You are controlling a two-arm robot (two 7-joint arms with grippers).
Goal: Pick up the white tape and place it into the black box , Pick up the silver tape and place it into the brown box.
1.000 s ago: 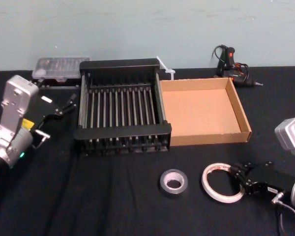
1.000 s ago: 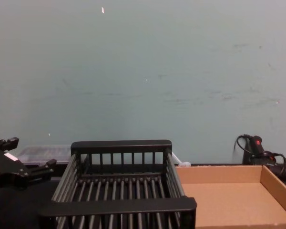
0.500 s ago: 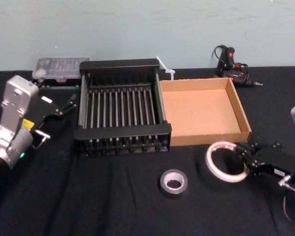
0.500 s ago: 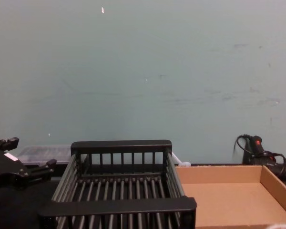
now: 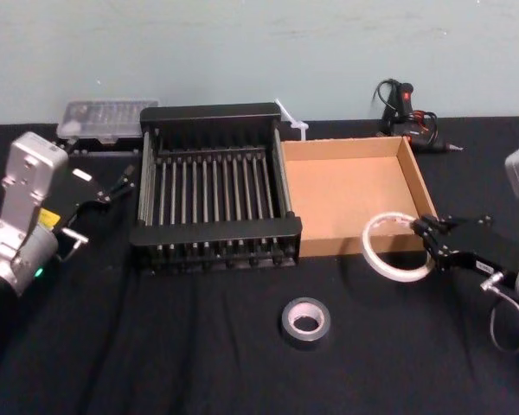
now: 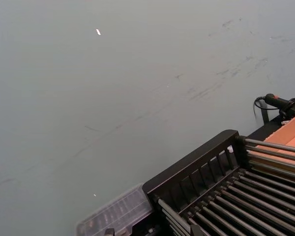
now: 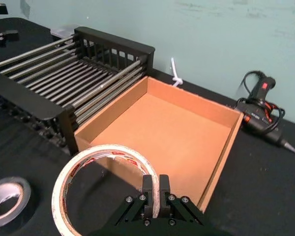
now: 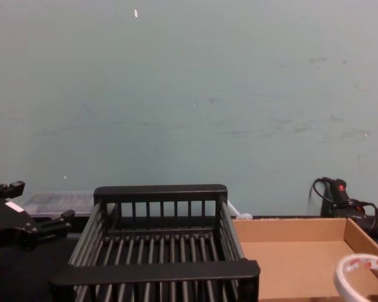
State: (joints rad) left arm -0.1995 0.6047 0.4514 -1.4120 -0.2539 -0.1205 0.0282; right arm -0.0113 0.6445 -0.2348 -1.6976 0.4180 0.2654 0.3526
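Cloth [image 5: 199, 372], plain black, covers the table below a scuffed teal wall [image 5: 242, 52]; on it the black box [image 5: 216, 230] and brown box [image 5: 355, 194] stand side by side, with a clear case [image 5: 108, 117] and a corded tool [image 5: 406, 108] behind and the silver tape [image 5: 305, 321] flat in front. The left gripper [image 5: 104, 203] hangs beside the black box with jaws spread and empty, as a second ago. The white tape [image 7: 105, 149], then flat on the cloth just right of the silver tape, is now lifted and tilted at the brown box's front wall, with the right gripper [image 5: 428, 244] clenched on its rim.
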